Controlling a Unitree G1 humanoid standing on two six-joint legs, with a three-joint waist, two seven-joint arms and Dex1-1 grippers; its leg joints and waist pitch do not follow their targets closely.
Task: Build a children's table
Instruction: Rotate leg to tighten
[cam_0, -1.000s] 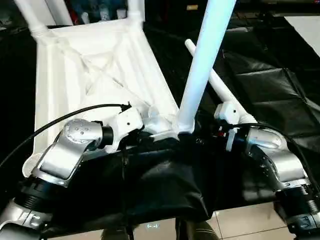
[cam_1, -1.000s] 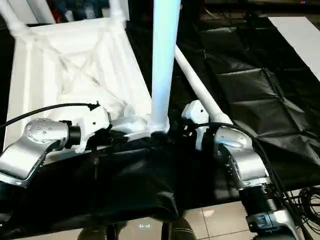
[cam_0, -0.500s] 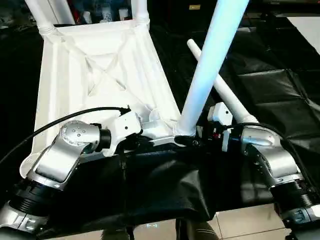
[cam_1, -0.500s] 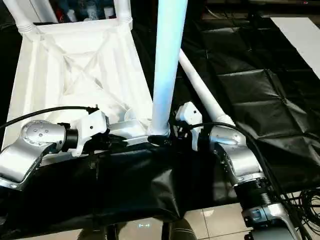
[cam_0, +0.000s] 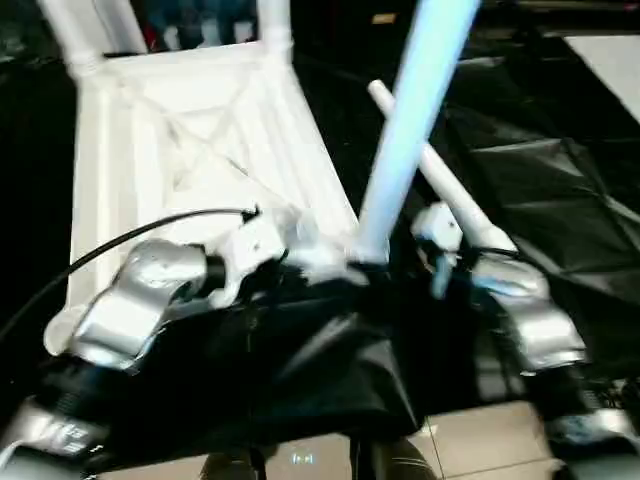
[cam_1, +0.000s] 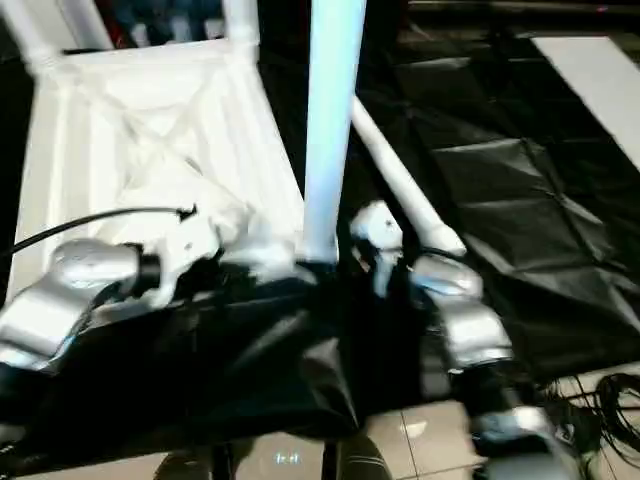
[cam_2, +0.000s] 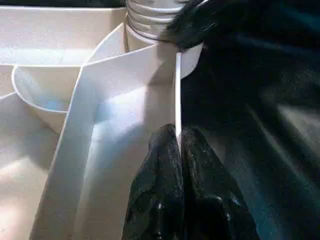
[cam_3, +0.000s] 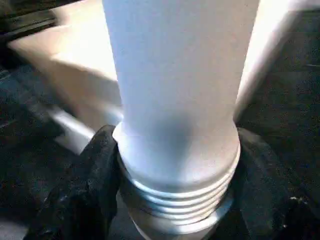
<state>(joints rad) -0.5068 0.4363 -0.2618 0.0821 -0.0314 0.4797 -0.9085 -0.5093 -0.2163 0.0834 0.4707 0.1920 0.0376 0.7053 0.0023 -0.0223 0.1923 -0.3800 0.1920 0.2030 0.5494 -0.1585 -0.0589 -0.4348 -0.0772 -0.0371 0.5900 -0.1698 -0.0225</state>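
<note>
Verticality of the leg (cam_1: 328, 120) is what the coming move hangs on: it stands upright at the tabletop's (cam_0: 190, 150) near right corner, its long axis rising out past the top of the head views with a slight lean, and its ribbed lower end sits at the corner socket (cam_2: 155, 20). The tabletop lies upside down on the black sheet (cam_1: 500, 230), ribs facing up, with more legs already standing at the far corners. Another leg (cam_0: 440, 185) lies flat on the sheet to the right, running away from the robot.

The right gripper (cam_3: 175, 195) is the nearer one; it comes at the upright leg from the right, and its two black fingers (cam_3: 85, 190) sit on either side of the ribbed collar, hugging it. Whether they press firmly or merely cup it I cannot tell.

The left gripper (cam_2: 179, 150) is clenched on the thin upright edge wall of the tabletop just beside that corner, steadying it from the left.

My judgement: the leg needs turning about its own axis, so any tilt has to be corrected first.
</note>
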